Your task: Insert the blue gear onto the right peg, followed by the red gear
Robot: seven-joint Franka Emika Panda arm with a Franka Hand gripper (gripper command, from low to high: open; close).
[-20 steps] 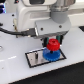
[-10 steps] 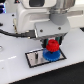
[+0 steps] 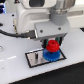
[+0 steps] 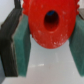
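the white black-edged plate [image 3: 44, 57] is lying flat on the table, and the blue gear [image 3: 49, 55], a wide toothed disc, is already sitting at its 3 o'clock end where the right peg, hidden, should be. the gripper [image 3: 53, 45] is clamping the smaller, glossy red gear [image 4: 49, 22] between teal pads [image 4: 21, 47], directly above the blue one; seating it looks left.

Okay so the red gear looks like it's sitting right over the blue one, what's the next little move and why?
Probably ease straight down a touch more, then open. In the exterior view the red gear is just above the blue gear on the plate, and the gripper is shut on it, its pads pressed against the gear's sides. It is not seated yet.
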